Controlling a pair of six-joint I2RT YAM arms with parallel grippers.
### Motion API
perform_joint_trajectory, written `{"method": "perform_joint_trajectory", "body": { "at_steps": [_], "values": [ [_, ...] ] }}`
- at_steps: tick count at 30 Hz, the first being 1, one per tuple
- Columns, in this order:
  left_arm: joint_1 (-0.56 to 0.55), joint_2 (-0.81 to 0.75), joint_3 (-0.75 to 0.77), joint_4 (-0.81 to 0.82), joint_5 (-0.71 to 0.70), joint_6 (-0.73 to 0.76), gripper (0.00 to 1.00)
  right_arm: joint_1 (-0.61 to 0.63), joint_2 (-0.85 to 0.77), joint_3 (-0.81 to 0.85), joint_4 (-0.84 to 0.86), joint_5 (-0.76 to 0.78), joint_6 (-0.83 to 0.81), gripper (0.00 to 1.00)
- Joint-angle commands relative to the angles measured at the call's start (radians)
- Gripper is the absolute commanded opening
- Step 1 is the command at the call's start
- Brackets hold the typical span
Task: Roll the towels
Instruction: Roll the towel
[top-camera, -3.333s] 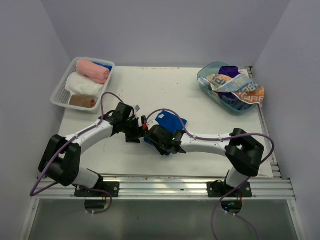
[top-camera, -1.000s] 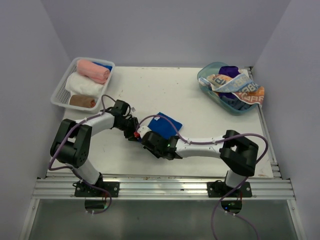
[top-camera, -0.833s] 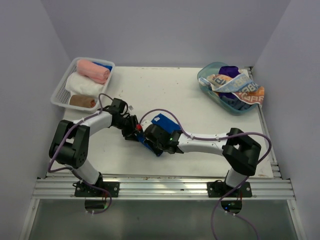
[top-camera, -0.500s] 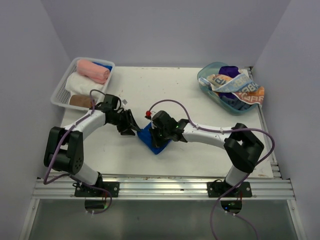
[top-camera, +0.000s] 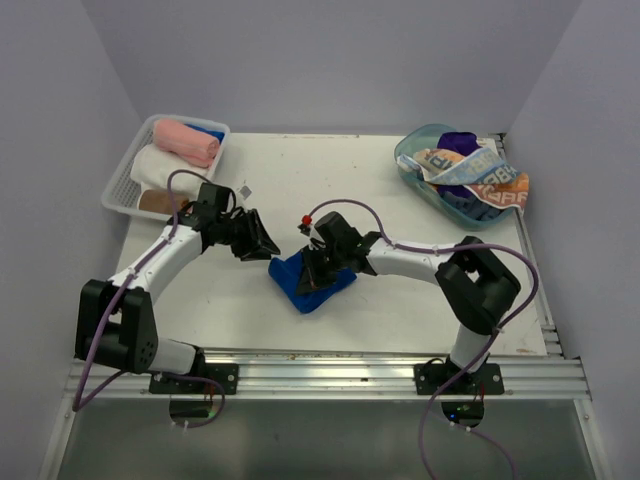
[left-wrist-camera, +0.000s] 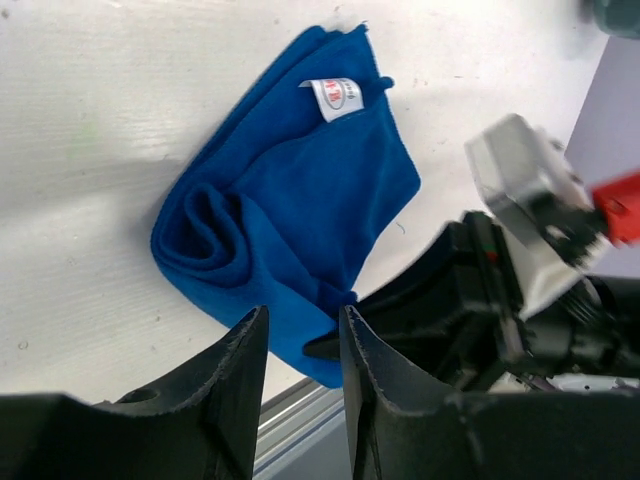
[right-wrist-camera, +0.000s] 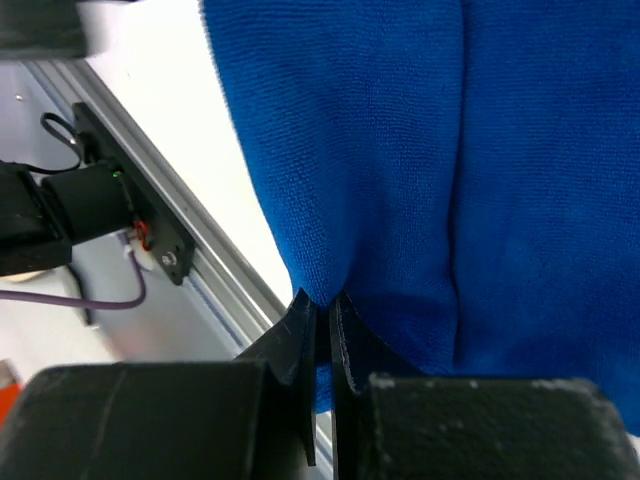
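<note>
**A:** Your left gripper was crowded in with the right one a second ago. It has now backed off to the left, just beside the blue towel.

**B:** And your towel is different too. It lay flatter and further right, and now it's bunched near the middle of the table with a curl at one end. I'd call that roll started but loose, and you're not done with it.

**A:** Look at your left claw from its own wrist view. The fingers stand partly apart, with the whole bunched towel showing beyond them. You're holding nothing there.

**B:** Your right gripper is the opposite. Its jaws are pressed together on a fold of the blue cloth, pinching it tight.

**A:** So you keep the towel on the right side alone. Your left is free to come back in and tighten the roll.
</note>
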Motion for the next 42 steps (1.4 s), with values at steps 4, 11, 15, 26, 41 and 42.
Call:
{"method": "perform_joint_trajectory", "body": {
  "at_steps": [4, 11, 15, 26, 41, 42],
  "values": [
    [-0.063, -0.041, -0.022, 0.114, 0.048, -0.024, 0.35, -0.047, 0.046, -0.049, 0.109, -0.146, 0.115, 0.00],
    [-0.142, 0.039, -0.034, 0.182, 0.047, -0.047, 0.31, -0.084, 0.055, -0.105, 0.174, -0.186, 0.175, 0.00],
    [-0.146, 0.058, -0.034, 0.192, 0.047, -0.047, 0.29, -0.096, 0.062, -0.128, 0.195, -0.192, 0.192, 0.00],
    [-0.146, -0.024, -0.121, 0.304, 0.105, -0.068, 0.29, -0.125, 0.102, -0.154, 0.275, -0.227, 0.264, 0.00],
    [-0.145, 0.132, -0.128, 0.398, 0.025, -0.061, 0.20, -0.150, 0.092, -0.175, 0.264, -0.234, 0.266, 0.00],
    [-0.145, 0.151, -0.125, 0.416, 0.019, -0.061, 0.20, -0.150, 0.089, -0.175, 0.255, -0.230, 0.266, 0.00]
  ]
}}
